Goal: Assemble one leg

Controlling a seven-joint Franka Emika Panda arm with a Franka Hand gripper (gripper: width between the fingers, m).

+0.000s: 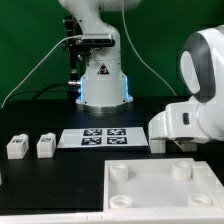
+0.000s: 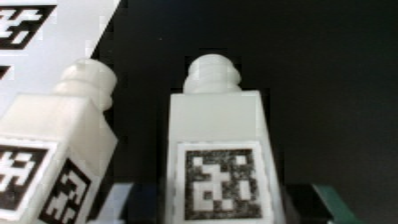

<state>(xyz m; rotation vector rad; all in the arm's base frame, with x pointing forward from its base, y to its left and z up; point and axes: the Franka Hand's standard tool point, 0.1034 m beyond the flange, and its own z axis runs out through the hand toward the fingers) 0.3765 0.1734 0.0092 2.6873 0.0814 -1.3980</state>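
Wrist view. gripper (image 2: 228,200) closed on the leg: two dark fingers (image 2: 128,205) show at the frame edge, one on each side of the leg (image 2: 221,150). The leg lies on its side on the black table (image 2: 329,60), centred between the fingers. Its square marker faces the camera and its knobbed peg end points away from the tool. A second leg (image 2: 57,135) lies just beside it, outside one finger and apart from the first, slightly turned. The marker board (image 2: 39,30) lies farther out on that same side, beyond the peg ends.

Exterior view. The white arm (image 1: 195,105) is bent low over the table at the exterior view's right. Its housing hides the fingers, so their state cannot be told here. The marker board lies next to the wrist end. A pair of legs (image 1: 45,146) sits beyond the board, well apart from the tool. The large white panel (image 1: 150,190) with round corner sockets lies on the near side of the wrist end.
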